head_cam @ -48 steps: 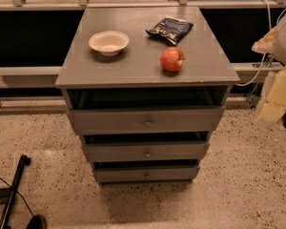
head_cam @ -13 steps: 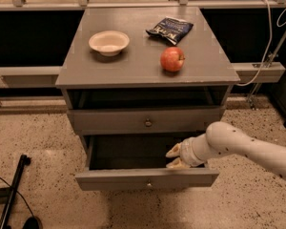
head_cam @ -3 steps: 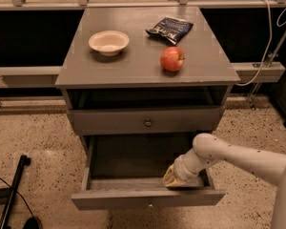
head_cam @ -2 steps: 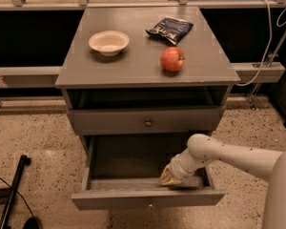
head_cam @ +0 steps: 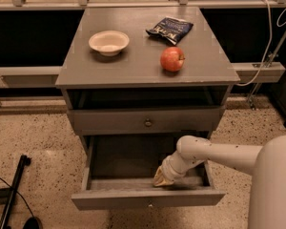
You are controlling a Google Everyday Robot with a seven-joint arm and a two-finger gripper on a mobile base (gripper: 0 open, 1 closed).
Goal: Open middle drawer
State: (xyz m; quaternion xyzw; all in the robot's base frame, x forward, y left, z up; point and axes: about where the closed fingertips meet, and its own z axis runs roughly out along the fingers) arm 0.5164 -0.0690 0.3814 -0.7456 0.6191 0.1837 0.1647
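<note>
Since the wide grey counter sits high above the claw, nothing on it is near the work. The robot's white arm reaches in from the claw's right. The middle drawer lies all around the claw and stands far out, so the job looks about done. The top drawer hangs just above the claw. The claw sits low inside the open drawer, up against the back of its front board. The claw is together. Way up above it are a dark snack bag, a bowl and a red apple.

More pulling could drag the drawer off its rails and drop it. A fast lift could bump the top drawer and shake the apple loose.
</note>
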